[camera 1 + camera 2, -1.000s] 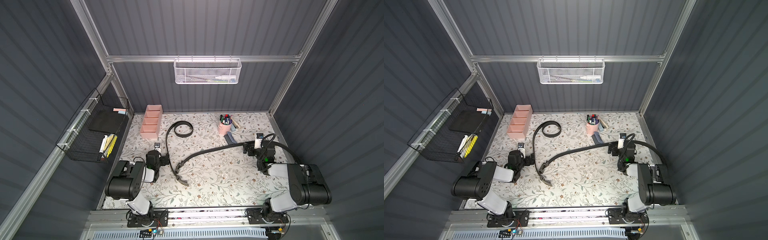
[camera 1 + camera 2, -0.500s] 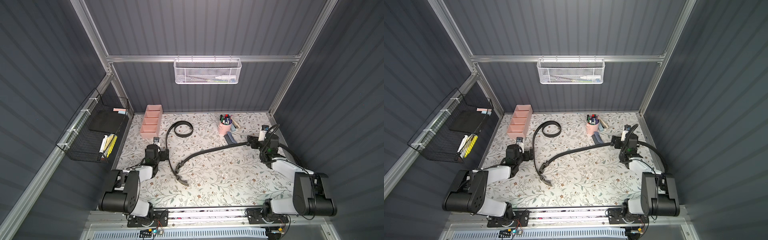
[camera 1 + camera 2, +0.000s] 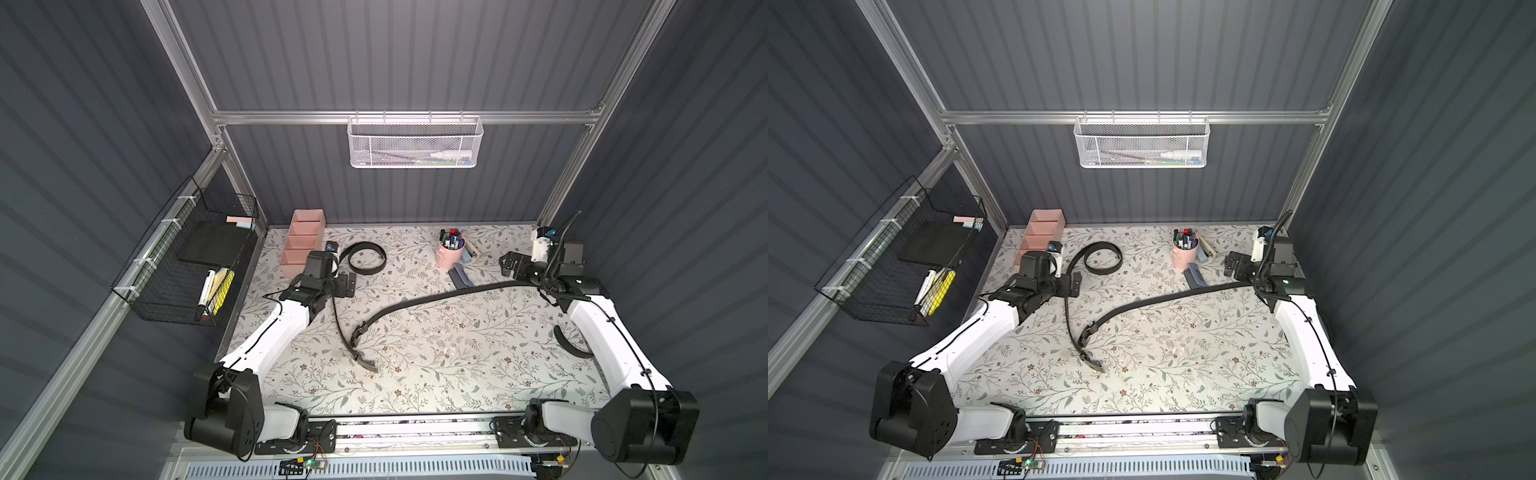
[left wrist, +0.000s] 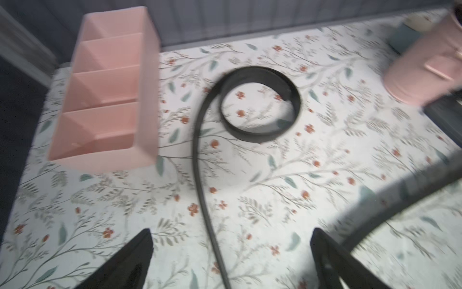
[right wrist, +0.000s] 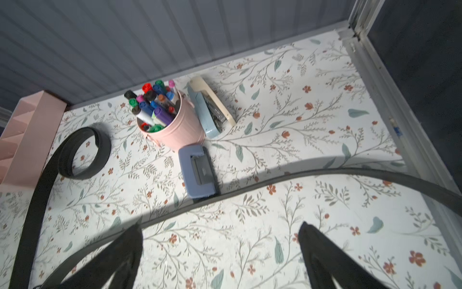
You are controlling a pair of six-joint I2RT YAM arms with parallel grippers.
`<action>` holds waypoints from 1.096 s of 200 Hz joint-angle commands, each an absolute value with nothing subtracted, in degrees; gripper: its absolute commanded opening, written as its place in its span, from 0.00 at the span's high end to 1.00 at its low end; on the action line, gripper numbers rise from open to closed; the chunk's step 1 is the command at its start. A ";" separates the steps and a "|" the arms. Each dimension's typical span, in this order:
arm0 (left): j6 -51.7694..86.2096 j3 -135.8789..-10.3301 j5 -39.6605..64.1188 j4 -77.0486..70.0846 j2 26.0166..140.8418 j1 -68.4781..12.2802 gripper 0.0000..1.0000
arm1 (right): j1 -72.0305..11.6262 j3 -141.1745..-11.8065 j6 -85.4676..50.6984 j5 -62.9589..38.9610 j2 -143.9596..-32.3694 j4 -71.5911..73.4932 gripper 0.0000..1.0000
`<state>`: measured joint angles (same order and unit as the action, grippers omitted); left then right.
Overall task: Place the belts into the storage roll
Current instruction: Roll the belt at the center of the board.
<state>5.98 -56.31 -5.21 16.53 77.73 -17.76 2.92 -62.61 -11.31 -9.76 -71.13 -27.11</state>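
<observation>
Both belts are out on the table (image 3: 457, 365). The left gripper (image 4: 231, 234), wide open, straddles the curled belt (image 3: 365, 257) beside the empty storage roll (image 3: 302, 242) in the back-left corner. The right gripper (image 5: 220, 225), also open, hovers by the long belt (image 3: 436, 295) near the right edge.

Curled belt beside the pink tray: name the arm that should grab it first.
Left. The left gripper hangs with open jaws right over the curled belt, on its straight run, close to the storage roll. The right gripper, also open, sits beyond the marker cup, nearer the other belt.
</observation>
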 commanded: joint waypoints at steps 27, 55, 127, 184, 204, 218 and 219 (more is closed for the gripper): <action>-1.15 -59.75 -2.73 30.50 80.77 -26.65 0.01 | 2.93 -68.68 -9.25 -0.13 -69.91 -50.12 0.01; -3.96 -62.62 0.03 32.01 85.98 -29.92 0.01 | 6.37 -68.71 -11.16 4.59 -71.05 -56.65 0.01; -7.52 -68.02 0.30 32.36 97.25 -33.75 0.01 | 17.81 -64.00 -12.75 2.16 -81.98 -58.77 0.01; -9.28 -71.50 2.29 33.55 102.04 -33.84 0.00 | 21.98 -67.30 -11.31 7.49 -92.82 -62.34 0.01; -9.93 -72.65 1.94 33.91 103.24 -33.84 0.01 | 22.91 -66.79 -11.34 7.69 -94.41 -61.53 0.01; -9.89 -72.77 1.96 33.84 104.00 -33.84 0.00 | 23.45 -67.16 -11.35 7.75 -95.46 -61.13 0.01; -9.87 -72.77 1.99 33.84 104.03 -33.84 0.00 | 23.50 -67.20 -11.34 7.74 -95.59 -61.15 0.01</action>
<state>-8.29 -70.96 1.10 32.03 102.54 -33.61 22.70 -66.46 -11.51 6.28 -94.17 -59.79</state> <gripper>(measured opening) 0.994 0.989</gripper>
